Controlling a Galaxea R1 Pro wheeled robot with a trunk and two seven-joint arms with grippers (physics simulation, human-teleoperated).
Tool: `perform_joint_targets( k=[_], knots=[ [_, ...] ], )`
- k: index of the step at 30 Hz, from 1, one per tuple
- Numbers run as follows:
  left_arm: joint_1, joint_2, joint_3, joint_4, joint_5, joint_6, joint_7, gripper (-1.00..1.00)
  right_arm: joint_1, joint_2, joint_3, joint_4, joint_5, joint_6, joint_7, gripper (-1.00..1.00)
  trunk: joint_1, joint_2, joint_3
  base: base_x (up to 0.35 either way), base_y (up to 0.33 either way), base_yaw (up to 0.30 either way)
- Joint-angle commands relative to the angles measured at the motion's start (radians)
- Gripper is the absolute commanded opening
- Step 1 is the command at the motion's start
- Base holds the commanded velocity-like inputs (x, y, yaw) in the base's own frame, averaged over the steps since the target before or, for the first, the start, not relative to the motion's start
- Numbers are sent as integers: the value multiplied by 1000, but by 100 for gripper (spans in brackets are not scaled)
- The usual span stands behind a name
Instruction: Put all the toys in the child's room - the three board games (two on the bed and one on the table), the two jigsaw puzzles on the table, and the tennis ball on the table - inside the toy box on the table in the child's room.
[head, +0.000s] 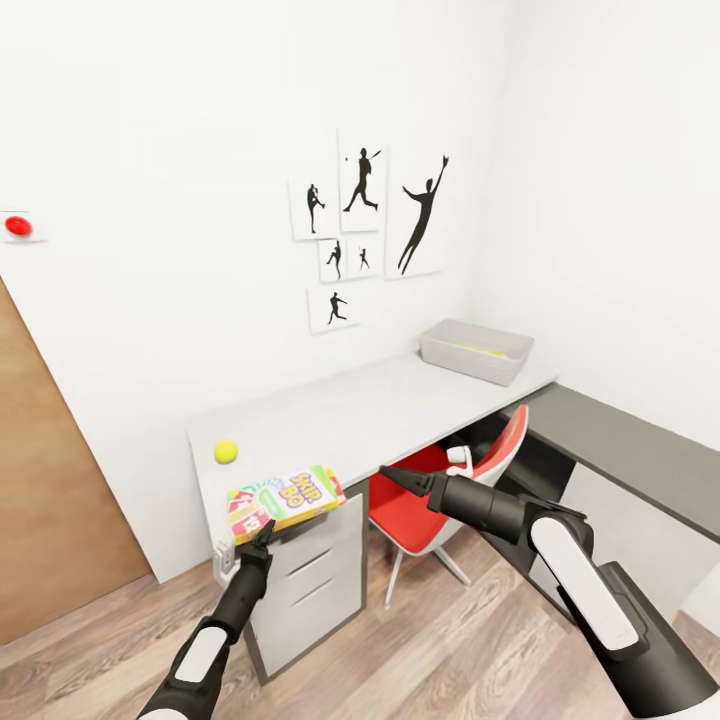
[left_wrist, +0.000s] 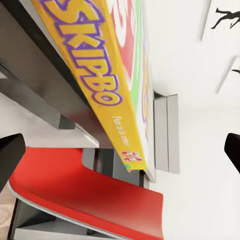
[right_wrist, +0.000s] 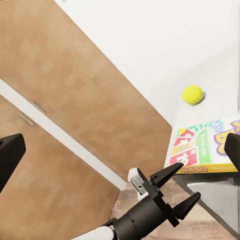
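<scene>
A colourful Skip-Bo board game (head: 286, 499) lies flat at the near end of the light grey table (head: 370, 410), with its corner over the edge. The tennis ball (head: 226, 451) rests just behind it. My left gripper (head: 264, 534) is open below the game's front edge, close to it and holding nothing; the right wrist view shows the left gripper (right_wrist: 172, 192) with its fingers spread. The left wrist view looks along the game box (left_wrist: 107, 75). My right gripper (head: 398, 479) hangs open over the red chair (head: 430, 505). The pale grey toy box (head: 476, 351) stands at the table's far end with something yellow inside.
White drawers (head: 310, 590) sit under the table's near end. A dark grey corner section (head: 630, 450) runs along the right wall. A brown wooden door (head: 50, 500) is at the left. Silhouette pictures (head: 365, 225) hang above the table. Wood-plank floor lies in front.
</scene>
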Motion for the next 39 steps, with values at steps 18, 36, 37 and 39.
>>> perform_joint_targets(
  k=[18, 36, 37, 39],
  knots=[
    [-1, -2, 4, -1, 5, 10, -3, 100, -1, 1, 2, 0, -3, 3, 0, 100, 0, -1, -1, 107, -93, 15],
    [-1, -3, 5, -1, 6, 9, -3, 100, -1, 4, 23, 0, -2, 3, -11, 100, 0, -1, -1, 26, -5, 122],
    [-1, -3, 5, -1, 6, 9, -3, 100, -1, 4, 24, 0, -2, 3, -11, 100, 0, -1, -1, 11, 0, 16],
    [-1, -3, 5, -1, 6, 9, -3, 100, -1, 4, 24, 0, -2, 3, -12, 100, 0, -1, -1, 7, 0, 57]
  ],
)
